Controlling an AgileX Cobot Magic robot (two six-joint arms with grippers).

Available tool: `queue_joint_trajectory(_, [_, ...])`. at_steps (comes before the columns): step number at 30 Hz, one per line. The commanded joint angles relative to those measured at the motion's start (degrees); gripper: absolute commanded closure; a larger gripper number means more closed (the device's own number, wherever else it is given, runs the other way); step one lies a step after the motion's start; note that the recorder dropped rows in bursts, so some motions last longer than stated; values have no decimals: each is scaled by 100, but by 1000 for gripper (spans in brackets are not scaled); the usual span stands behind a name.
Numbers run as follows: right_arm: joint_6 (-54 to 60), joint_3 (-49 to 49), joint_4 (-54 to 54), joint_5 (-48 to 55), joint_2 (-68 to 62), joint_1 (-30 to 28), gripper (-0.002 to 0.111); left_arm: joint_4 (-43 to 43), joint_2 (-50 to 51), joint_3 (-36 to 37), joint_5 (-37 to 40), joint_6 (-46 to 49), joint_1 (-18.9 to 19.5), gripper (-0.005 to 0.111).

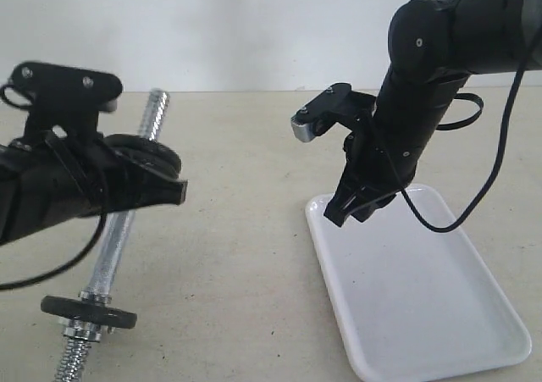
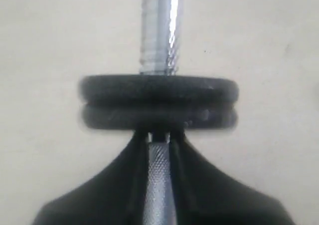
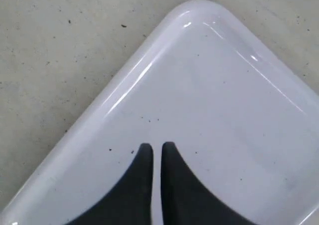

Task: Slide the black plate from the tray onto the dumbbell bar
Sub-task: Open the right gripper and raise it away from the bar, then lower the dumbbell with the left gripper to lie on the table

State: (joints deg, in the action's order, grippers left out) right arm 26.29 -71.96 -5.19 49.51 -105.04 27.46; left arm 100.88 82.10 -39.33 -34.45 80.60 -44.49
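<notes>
Now: black plate [image 1: 152,155] on dumbbell bar [image 1: 110,251], left of frame.
Left tool [image 2: 159,135] clenched on that bar; right tool [image 3: 156,146] nearly closed, empty, over tray [image 1: 423,314], lower right.

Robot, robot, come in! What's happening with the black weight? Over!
Left gripper shut on chrome dumbbell bar. Right gripper shut, empty, over white plastic tray. Two round matte-black weight discs stacked on bar. Nothing blocking.

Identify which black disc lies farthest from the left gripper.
The lone disc by the chrome nut; the stacked pair sits at the fingers gripping the dumbbell bar.
</notes>
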Motion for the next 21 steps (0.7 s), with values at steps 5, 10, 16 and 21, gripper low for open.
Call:
queue_joint_trajectory(5, [-199,-13,55,276,53,-3,108,-431,-78,-208,312,-245,395,102])
queue_joint_trajectory(10, [-198,-13,44,244,53,-3,108,-454,128,-208,345,-260,395,102])
queue_joint_trajectory(16, [-122,-13,230,218,53,-3,108,-171,139,-208,230,494,395,102])
queue_joint_trajectory(21, [-293,-13,230,230,53,-3,108,-94,139,-16,-312,1260,395,102])
